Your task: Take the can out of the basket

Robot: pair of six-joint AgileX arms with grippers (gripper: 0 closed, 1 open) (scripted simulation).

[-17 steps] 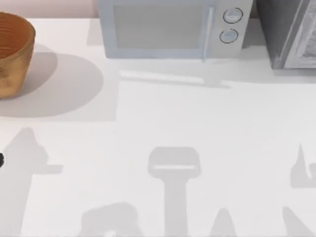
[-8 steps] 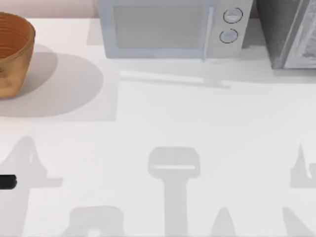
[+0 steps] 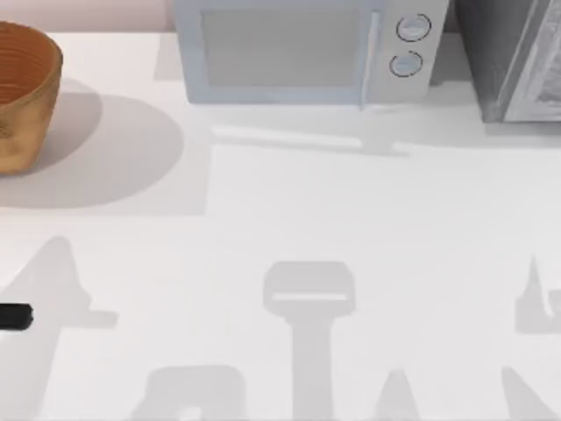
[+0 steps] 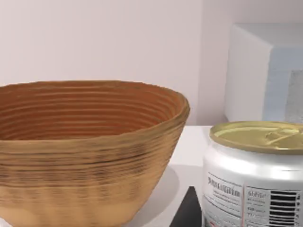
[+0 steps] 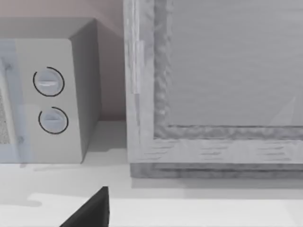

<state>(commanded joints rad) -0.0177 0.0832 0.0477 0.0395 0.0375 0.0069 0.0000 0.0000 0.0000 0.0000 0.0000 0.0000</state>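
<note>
The can (image 4: pixel 255 179), with a gold top and a white label, stands upright and close in the left wrist view, outside the basket (image 4: pixel 85 151) and beside its outer wall. One dark fingertip (image 4: pixel 188 213) of my left gripper rests against the can's side. The left gripper (image 3: pixel 16 317) reaches in at the table's left edge in the top view, in front of the orange-brown basket (image 3: pixel 22 88). It is shut on the can. My right gripper (image 5: pixel 90 213) is parked at the right, facing the appliances.
A white microwave (image 3: pixel 307 48) stands at the back centre, and a grey box-like appliance (image 3: pixel 517 57) stands at the back right. Arm shadows fall across the front of the white table (image 3: pixel 289 219).
The left gripper's dark tip came in from the table's left edge, first dropping toward the front, then edging slightly right and back. The basket has not moved.
</note>
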